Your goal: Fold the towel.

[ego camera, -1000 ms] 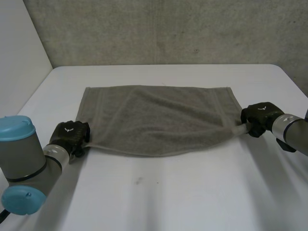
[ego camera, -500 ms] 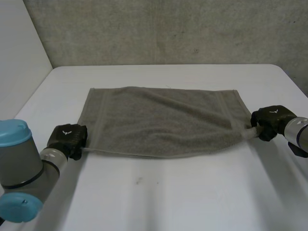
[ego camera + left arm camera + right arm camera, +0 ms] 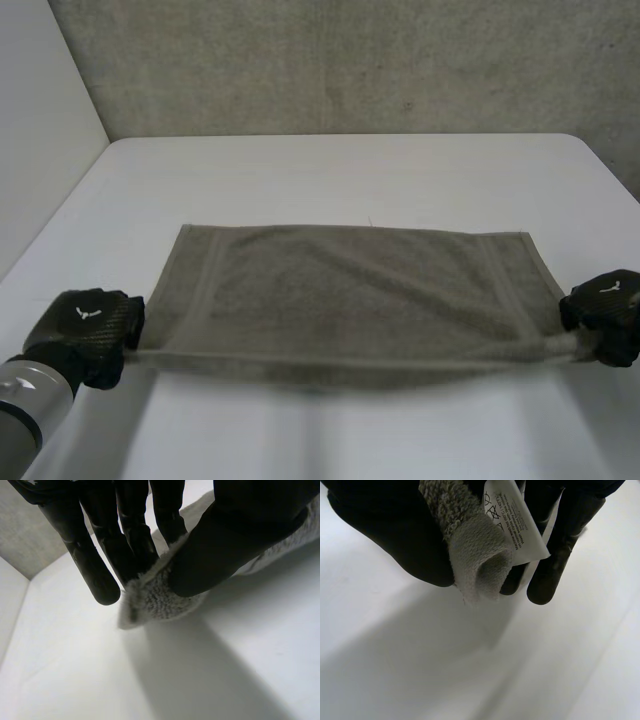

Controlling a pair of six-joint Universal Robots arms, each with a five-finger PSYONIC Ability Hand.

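Observation:
A grey-brown towel (image 3: 350,290) is stretched out flat between my two hands, its near edge lifted and pulled taut just above the white table (image 3: 330,170). My left hand (image 3: 88,328) is shut on the towel's near left corner (image 3: 150,597), pinching it between thumb and fingers (image 3: 97,555). My right hand (image 3: 607,312) is shut on the near right corner (image 3: 477,555), where a white care label (image 3: 512,520) sticks out beside the rolled cloth. The far edge of the towel rests on the table.
A grey concrete wall (image 3: 340,60) stands behind the table's far edge. A white panel (image 3: 35,120) rises at the left. Bare table lies beyond the towel and in front of it.
Both hands have drawn the towel toward the near side of the table and moved further apart. The near edge is now tight and straight. The left hand closed on its corner.

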